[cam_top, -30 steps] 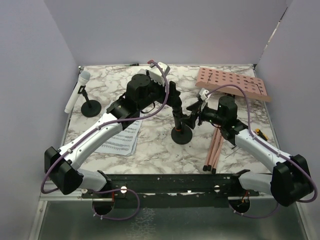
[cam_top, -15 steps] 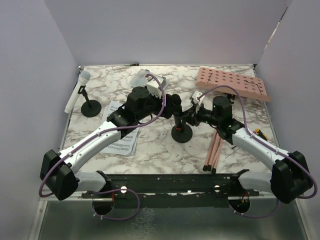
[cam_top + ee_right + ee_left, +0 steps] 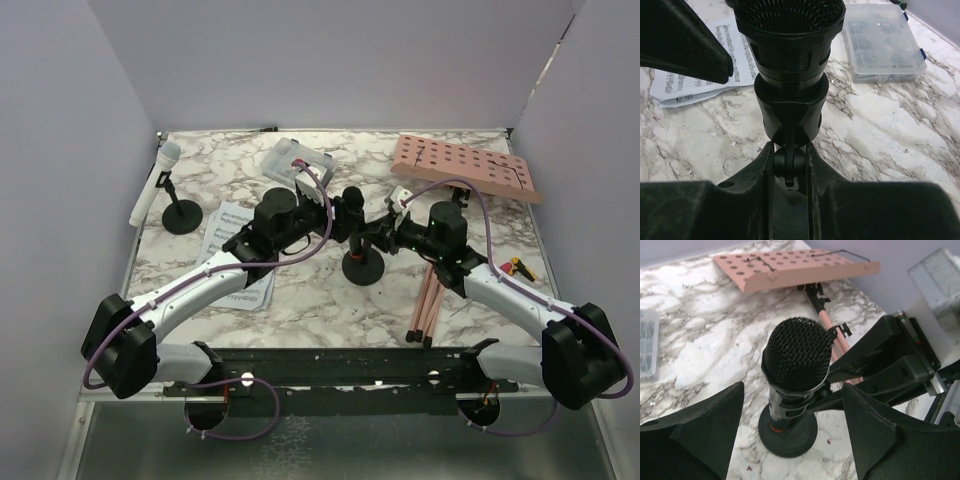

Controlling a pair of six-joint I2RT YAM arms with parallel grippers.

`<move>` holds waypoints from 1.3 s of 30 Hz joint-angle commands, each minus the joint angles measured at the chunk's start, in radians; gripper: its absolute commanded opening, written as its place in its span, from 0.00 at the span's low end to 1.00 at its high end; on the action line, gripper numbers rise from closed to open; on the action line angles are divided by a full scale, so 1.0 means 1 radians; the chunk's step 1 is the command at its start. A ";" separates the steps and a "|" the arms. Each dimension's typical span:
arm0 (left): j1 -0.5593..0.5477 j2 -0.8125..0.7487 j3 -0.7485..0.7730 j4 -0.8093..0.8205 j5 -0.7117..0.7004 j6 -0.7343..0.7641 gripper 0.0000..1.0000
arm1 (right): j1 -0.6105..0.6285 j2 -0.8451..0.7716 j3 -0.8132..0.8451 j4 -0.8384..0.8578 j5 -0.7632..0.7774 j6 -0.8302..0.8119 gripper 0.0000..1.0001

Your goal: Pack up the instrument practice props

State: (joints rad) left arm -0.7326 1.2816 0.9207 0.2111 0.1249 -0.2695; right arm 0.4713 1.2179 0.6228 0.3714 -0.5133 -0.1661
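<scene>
A black microphone stands upright in its black round-based holder mid-table. My right gripper is shut on the holder's ball joint just under the clip. From the left, my left gripper stands open, one finger on each side of the mesh head, not touching it. At the far left the white microphone leans in the second holder. The pink perforated board lies at the back right, with its pink legs stretching toward the front. Sheet-music pages lie under the left arm.
A clear plastic box with small parts sits behind the left wrist. A small yellow and red item lies by the right forearm. Grey walls close in the table on three sides.
My right gripper shut on the holder's joint. My left arm came down and back from the far side, bringing its open fingers around the black microphone's head and uncovering the plastic box.
</scene>
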 commanded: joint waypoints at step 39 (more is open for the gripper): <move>-0.156 0.180 -0.072 0.597 -0.541 0.181 0.27 | 0.009 0.095 -0.125 -0.027 0.033 0.064 0.01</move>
State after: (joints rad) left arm -0.8944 1.5105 0.8261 0.7151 -0.3412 -0.1703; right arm 0.4725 1.2606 0.5610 0.5575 -0.5205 -0.1200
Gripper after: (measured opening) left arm 0.474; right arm 0.232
